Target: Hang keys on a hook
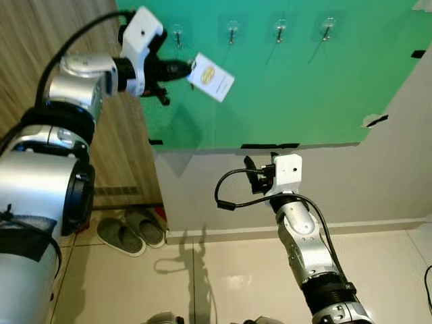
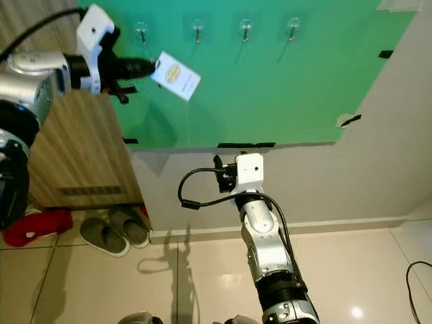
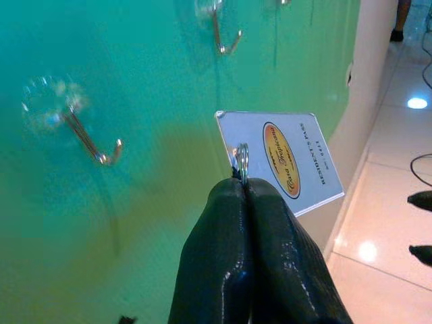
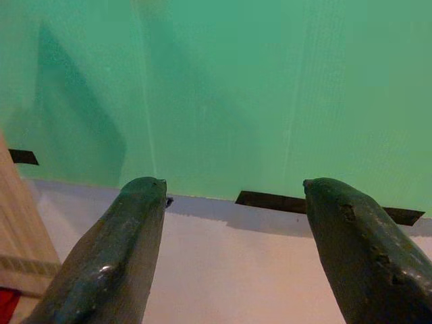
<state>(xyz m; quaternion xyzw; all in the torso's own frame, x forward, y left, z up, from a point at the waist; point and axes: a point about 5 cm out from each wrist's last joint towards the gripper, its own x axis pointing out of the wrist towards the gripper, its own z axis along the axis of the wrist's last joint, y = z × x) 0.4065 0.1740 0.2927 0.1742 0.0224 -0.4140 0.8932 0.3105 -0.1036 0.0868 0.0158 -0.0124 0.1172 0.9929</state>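
Note:
A white key tag [image 1: 210, 77] with a yellow oval logo hangs from a small metal ring [image 3: 241, 160]. My left gripper [image 1: 187, 68] is shut on that ring, raised in front of the green board [image 1: 304, 88]. The tag sits just below and between the two leftmost hooks. The nearest hook [image 3: 91, 142] is close beside the ring, and another hook [image 3: 225, 37] lies further along. Several metal hooks [image 1: 231, 32] run in a row near the board's top. My right gripper [image 4: 233, 196] is open and empty, held low below the board's bottom edge.
A wooden cabinet [image 1: 40, 40] stands left of the board. Grey slippers [image 1: 131, 229] lie on the tiled floor at its foot, with a red cloth [image 2: 34, 226] beside them. The white wall [image 1: 378, 182] runs below and right of the board.

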